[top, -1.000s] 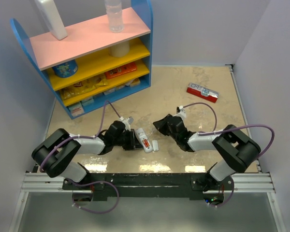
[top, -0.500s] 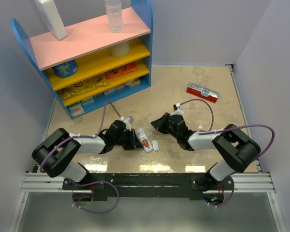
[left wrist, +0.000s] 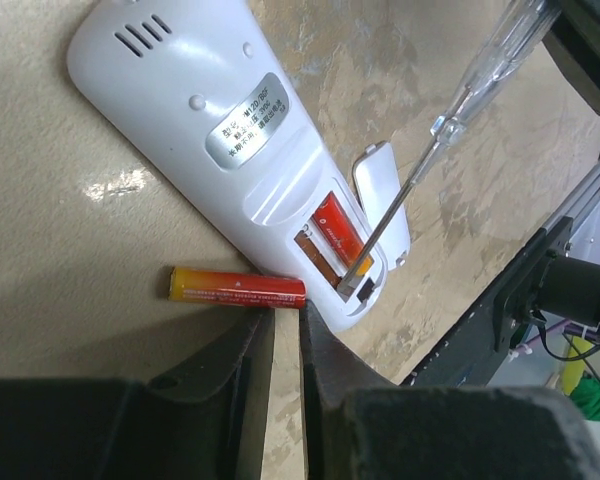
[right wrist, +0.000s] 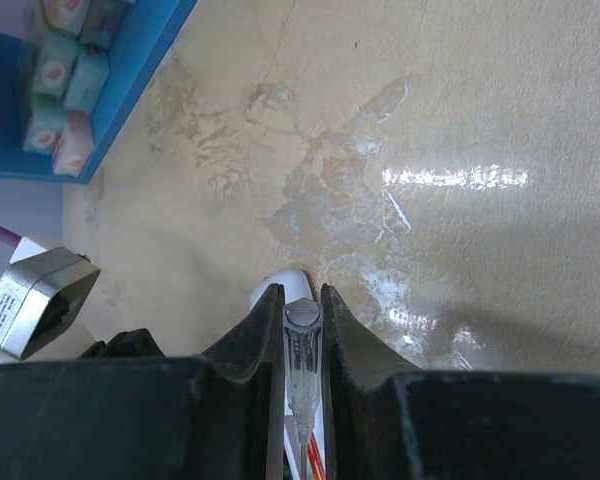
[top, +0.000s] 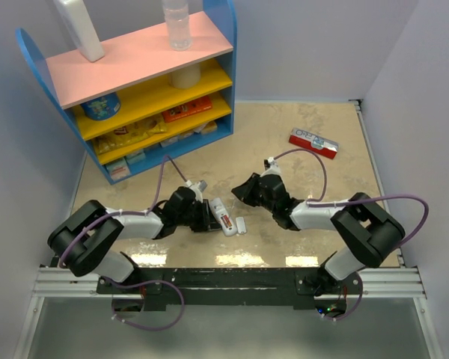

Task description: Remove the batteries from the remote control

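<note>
Beige tabletop; the remote (left wrist: pixel 260 170) lies back-up, one battery (left wrist: pixel 238 287) loose against its edge, another (left wrist: pixel 337 226) in the bay. Right gripper (right wrist: pixel 302 330) clamps a screwdriver (left wrist: pixel 435 140), tip in the bay. Left gripper (left wrist: pixel 286 335) nearly closed, empty. Batteries look light, smooth, roll-prone; grip mid-barrel.

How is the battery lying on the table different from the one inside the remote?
The loose battery lies out on the table beside the remote; the other battery still sits in the remote's bay. The loose one shows its full length, while only the other's upper part shows. The screwdriver tip reaches into the bay next to the seated one, away from the loose one. Both are red-orange cylinders.
</note>
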Tool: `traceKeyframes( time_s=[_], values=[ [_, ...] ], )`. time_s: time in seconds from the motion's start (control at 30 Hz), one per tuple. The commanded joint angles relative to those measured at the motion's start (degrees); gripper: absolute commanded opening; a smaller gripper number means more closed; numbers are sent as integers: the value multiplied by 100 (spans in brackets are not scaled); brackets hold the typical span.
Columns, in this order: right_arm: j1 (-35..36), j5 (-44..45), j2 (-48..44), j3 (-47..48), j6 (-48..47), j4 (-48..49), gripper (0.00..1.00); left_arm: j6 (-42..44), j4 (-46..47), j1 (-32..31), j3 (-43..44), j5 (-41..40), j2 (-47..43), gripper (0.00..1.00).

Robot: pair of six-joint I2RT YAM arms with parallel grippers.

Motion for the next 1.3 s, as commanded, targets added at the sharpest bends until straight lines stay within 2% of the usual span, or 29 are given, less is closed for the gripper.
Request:
traceKeyframes(
  time_s=[0.0,0.17,0.47,0.63,0.8,1.27],
  values=[
    [78,-61,-375,312,-173,-390,0,69,-371,-1,-212,-880,-90,22],
    [87,335,-982,417,-691,-770,0,42,-529,-1,-292,-845,-572,24],
    [209,862,-1457,707,-1720,-1253,0,244,-1311,8,209,-1081,-1233,31],
    [604,1643,-1466,874,-1966,-1613,0,367,-1479,17,402,-1266,-1136,31],
    [1254,2848,-1378,1102,-2028,-1912,0,402,-1312,8,420,-1196,-1040,31],
    [1712,3772,-1018,989,-2248,-1412,0,490,-1145,17,745,-1082,-530,33]
  ],
)
